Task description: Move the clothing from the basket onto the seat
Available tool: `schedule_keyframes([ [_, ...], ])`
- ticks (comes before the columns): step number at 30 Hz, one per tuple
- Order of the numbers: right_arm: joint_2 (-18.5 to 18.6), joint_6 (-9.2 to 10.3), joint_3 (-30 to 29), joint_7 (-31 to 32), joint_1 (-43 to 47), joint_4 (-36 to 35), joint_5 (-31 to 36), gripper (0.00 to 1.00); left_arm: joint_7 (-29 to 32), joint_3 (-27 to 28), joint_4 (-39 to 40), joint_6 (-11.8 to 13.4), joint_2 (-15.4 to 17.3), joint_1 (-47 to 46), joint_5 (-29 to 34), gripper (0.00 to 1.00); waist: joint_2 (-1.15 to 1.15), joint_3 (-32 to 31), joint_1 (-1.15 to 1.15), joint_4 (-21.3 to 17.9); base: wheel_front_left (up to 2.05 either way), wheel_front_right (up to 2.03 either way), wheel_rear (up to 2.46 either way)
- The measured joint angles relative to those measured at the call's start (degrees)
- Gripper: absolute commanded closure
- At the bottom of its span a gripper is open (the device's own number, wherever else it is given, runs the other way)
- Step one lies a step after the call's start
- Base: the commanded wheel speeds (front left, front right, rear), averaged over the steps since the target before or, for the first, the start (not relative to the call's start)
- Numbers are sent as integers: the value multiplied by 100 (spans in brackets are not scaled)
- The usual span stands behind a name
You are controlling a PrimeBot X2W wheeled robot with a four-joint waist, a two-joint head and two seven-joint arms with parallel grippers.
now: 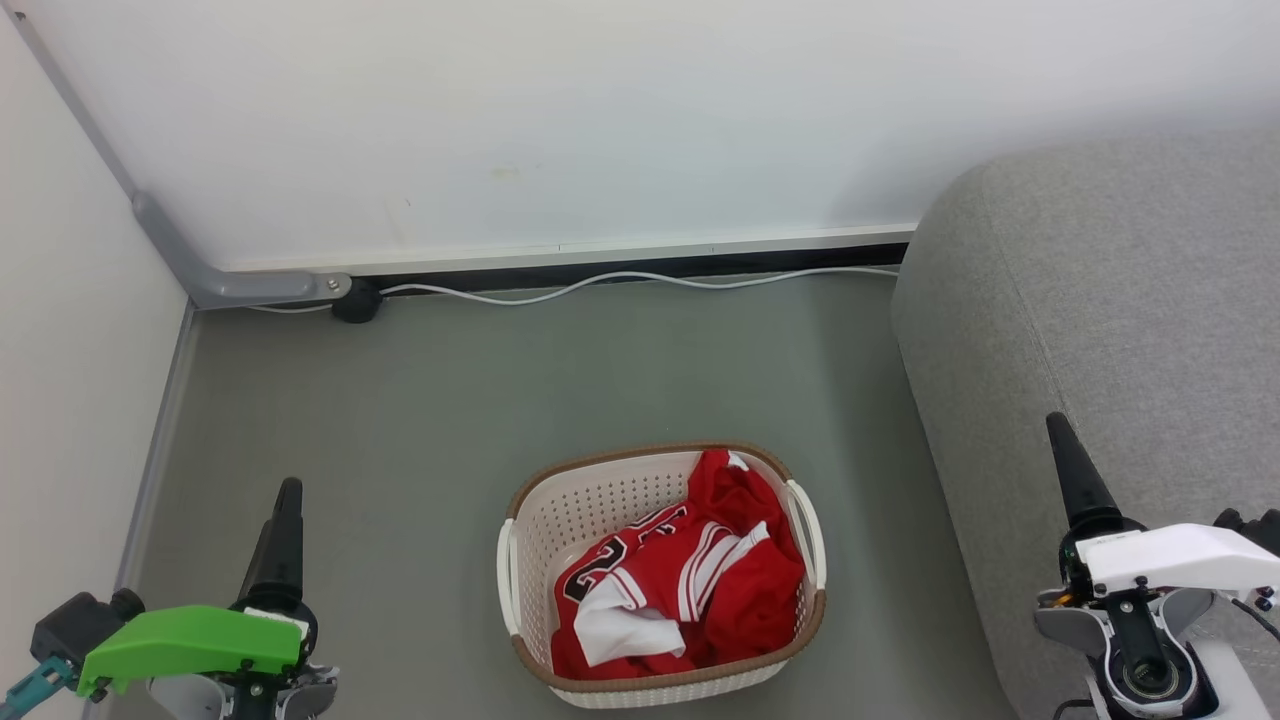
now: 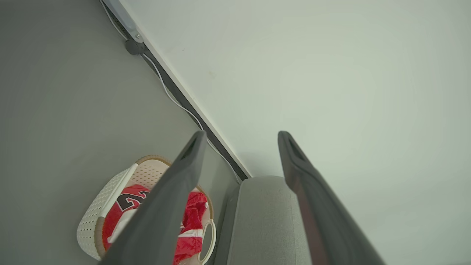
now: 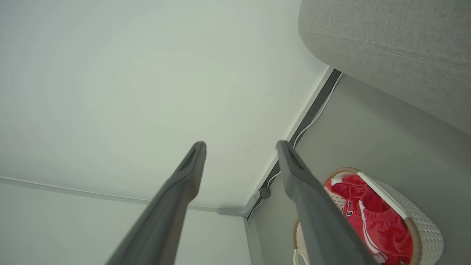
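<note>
Holds left gripper at seven o'clock and right gripper at four, fingers spread and empty, flanking basket at six with clothing heaped inside, probably for a free reach down, sofa at three.

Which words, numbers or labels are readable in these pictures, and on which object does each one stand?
"2": black numeral edged white, on the red jersey in the basket; the numeral beside it is folded, unreadable.
Small dark print on the shorts, right wrist view: too small to read.
No other text is readable.
</note>
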State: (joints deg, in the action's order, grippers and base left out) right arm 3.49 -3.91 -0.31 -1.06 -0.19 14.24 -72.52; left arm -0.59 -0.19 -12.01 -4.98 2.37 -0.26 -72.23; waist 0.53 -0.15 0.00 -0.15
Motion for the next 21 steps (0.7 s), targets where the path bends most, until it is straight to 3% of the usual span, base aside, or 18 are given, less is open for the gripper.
schedule_keyframes([
  [21, 80, 350, 642, -398, 2, -252, 2037, 0, -427, -511, 401, 388, 218, 27, 2506, 0, 0, -27, 0, -8, 0, 0, 0],
])
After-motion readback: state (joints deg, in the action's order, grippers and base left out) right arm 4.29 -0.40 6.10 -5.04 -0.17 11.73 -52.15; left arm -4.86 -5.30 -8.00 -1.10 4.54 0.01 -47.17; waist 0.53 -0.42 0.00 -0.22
